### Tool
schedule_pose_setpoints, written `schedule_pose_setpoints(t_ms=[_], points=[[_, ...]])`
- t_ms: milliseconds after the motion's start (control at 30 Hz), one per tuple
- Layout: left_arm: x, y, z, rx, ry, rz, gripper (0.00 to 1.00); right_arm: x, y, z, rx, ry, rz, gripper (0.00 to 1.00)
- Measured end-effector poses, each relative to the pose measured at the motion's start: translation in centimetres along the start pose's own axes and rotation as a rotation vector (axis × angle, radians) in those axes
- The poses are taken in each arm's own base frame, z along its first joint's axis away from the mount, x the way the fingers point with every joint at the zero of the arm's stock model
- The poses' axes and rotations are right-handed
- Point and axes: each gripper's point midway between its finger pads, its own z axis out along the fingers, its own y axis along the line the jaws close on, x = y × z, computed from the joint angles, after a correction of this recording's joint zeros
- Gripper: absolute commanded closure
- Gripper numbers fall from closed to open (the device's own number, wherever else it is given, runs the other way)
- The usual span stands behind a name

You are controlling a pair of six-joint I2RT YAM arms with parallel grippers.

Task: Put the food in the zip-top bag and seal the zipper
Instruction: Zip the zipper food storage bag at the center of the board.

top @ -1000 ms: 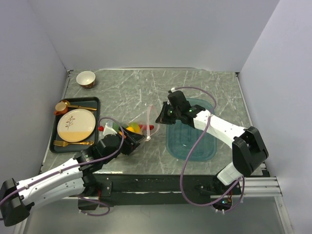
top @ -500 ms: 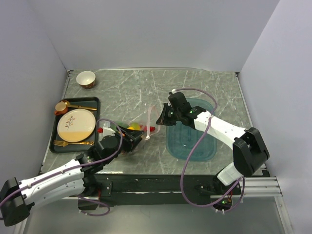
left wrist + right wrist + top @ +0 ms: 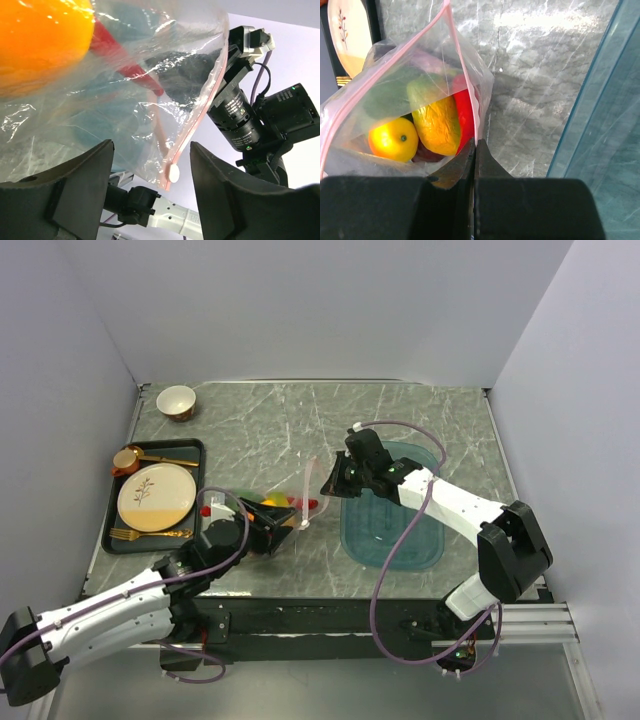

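The zip-top bag (image 3: pixel 287 506) lies mid-table, partly lifted between my two grippers. Food shows through it: an orange-yellow mango (image 3: pixel 437 122), a rounder yellow fruit (image 3: pixel 392 139), a red chili (image 3: pixel 465 117) and something green (image 3: pixel 385 97). The pink zipper (image 3: pixel 462 70) runs up from my right gripper (image 3: pixel 475 142), which is shut on the bag's mouth edge. My left gripper (image 3: pixel 152 147) is open at the bag's near corner. The zipper (image 3: pixel 200 120) and its white slider tab (image 3: pixel 173 173) hang between the fingers (image 3: pixel 230 195), touching neither.
A teal translucent tray (image 3: pixel 400 540) sits just right of the bag, under my right arm. At the left, a black tray (image 3: pixel 195 446) holds a cream plate (image 3: pixel 156 496), a fork (image 3: pixel 135 533) and an orange cup (image 3: pixel 126 459). A small bowl (image 3: pixel 176 401) stands at the back left.
My left gripper has risen slightly and turned at the bag's near corner, its jaws staying open. The right gripper has stayed shut on the bag's edge.
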Motion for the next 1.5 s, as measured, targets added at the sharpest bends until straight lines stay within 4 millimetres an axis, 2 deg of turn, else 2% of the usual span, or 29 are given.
schedule_pose_setpoints(t_ms=[300,733,833,967,1100,1233,1300,1433,1500], points=[[0.5,2.1,0.9,-0.061,0.021,-0.029,0.31,-1.1,0.6,-0.1,-0.004,-0.036,0.002,1.0],[0.1,1.7,1.6,-0.017,-0.008,-0.109,0.34,-1.4,0.8,-0.1,-0.01,-0.046,0.002,1.0],[0.2,1.9,2.1,-0.021,-0.009,-0.114,0.4,-1.4,0.8,0.0,-0.011,-0.046,0.002,1.0],[0.2,1.7,2.2,-0.016,-0.011,-0.123,0.57,-0.8,0.2,0.2,0.0,-0.036,0.004,1.0],[0.1,1.6,2.3,-0.013,-0.018,-0.127,0.66,-0.6,-0.1,0.3,0.005,-0.03,0.005,1.0],[-0.2,1.4,2.3,-0.008,-0.025,-0.131,0.83,-0.4,-0.2,0.4,0.004,-0.029,0.004,1.0],[-0.4,1.3,2.4,-0.006,-0.032,-0.133,0.85,-0.2,-0.5,0.5,0.009,-0.024,0.004,1.0],[-1.0,1.2,2.5,-0.007,-0.044,-0.135,0.99,0.2,-0.9,0.6,0.019,-0.015,0.004,1.0],[-1.2,1.2,2.6,-0.007,-0.045,-0.139,0.99,0.3,-1.0,0.6,0.02,-0.014,0.004,1.0]])
